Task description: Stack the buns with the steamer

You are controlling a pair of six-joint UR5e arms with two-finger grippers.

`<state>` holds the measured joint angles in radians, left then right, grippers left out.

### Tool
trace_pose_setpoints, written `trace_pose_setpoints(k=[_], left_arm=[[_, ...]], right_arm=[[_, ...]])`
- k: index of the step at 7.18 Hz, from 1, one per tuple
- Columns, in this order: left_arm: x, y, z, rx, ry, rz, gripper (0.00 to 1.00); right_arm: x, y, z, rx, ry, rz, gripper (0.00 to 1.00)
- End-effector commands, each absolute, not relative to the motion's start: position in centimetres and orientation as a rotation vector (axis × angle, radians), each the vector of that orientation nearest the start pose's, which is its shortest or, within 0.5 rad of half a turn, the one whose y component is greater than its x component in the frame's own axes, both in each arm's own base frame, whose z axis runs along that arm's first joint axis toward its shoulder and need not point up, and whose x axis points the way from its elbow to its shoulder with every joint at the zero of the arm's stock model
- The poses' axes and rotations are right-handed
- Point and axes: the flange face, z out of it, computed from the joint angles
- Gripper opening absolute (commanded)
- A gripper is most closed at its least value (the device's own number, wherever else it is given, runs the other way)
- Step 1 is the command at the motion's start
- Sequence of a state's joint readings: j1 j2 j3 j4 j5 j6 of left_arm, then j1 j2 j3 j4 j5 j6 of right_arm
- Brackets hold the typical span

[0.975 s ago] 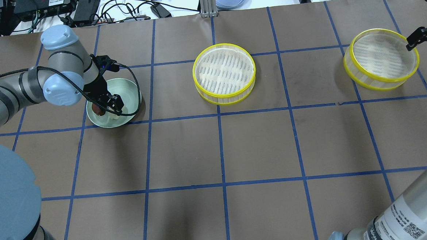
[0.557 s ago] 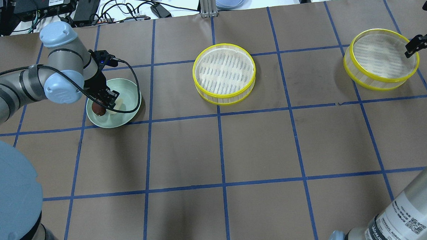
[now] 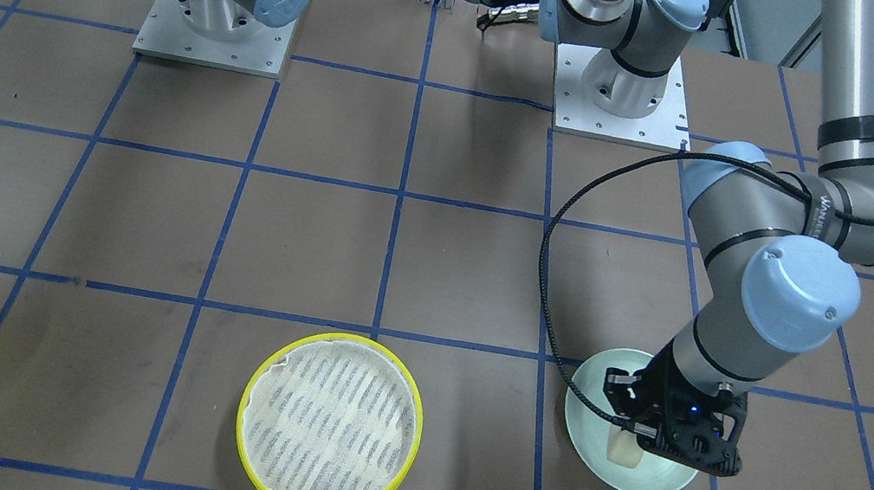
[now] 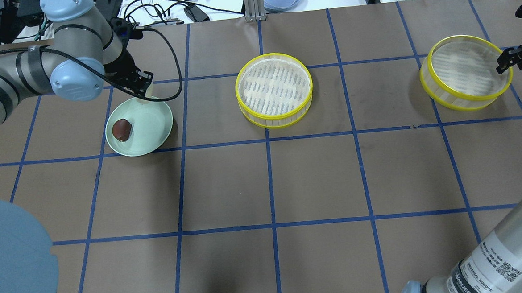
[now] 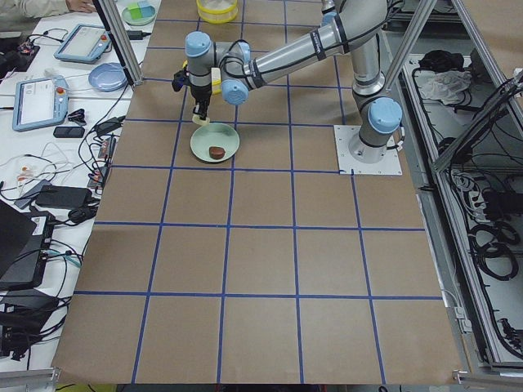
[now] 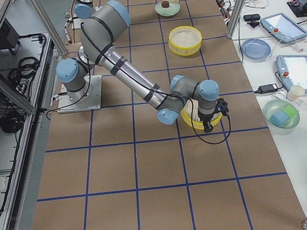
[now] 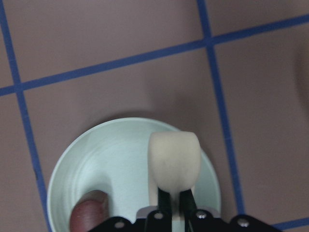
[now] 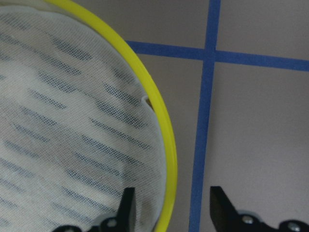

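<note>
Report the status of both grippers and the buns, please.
Left gripper shut on cream bun, held above plate. Right gripper open, jaws astride rim of right tier. Brown bun on plate. Middle tier empty.

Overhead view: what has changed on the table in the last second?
The left gripper, shut on the cream bun, lifted it off the green plate, toward the far side. The brown bun, the middle tier and the right tier stayed; the right gripper stayed open at that tier's rim.

Likely a robotics lab: taped-grid table (image 4: 316, 179), aluminium framing (image 4: 253, 1), teach pendants (image 6: 300, 71), cable clutter (image 5: 490, 241).
</note>
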<state>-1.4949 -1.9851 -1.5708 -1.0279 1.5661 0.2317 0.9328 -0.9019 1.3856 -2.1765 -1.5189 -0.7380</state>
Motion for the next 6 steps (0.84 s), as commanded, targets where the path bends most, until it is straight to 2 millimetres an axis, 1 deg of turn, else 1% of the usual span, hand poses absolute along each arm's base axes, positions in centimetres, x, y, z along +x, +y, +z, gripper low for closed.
trace_pose_setpoints(k=[1, 2, 3, 4, 5, 6], left_arm=[[-16.6, -64.8, 33.3, -0.065, 3.243, -0.303, 0.00], [-19.3, -64.8, 32.7, -0.062, 3.331, -0.338, 0.00], [-21.8, -64.7, 32.0, -0.089, 3.401, -0.369, 0.00], [-24.4, -64.1, 30.1, -0.092, 3.449, -0.299, 0.00], [-27.1, -63.6, 28.7, -0.066, 3.477, -0.267, 0.00], [-28.3, -63.9, 26.7, -0.131, 3.516, -0.251, 0.00]], right_arm=[[-31.9, -66.3, 21.8, -0.160, 3.161, -0.186, 0.48], [-31.9, -66.3, 21.7, -0.160, 3.160, -0.184, 0.46], [-31.9, -66.2, 21.6, -0.160, 3.159, -0.182, 0.43], [-31.9, -66.2, 21.7, -0.155, 3.160, -0.184, 0.40], [-31.9, -66.2, 22.2, -0.083, 3.167, -0.192, 0.27], [-31.8, -66.1, 22.2, -0.056, 3.163, -0.189, 0.04]])
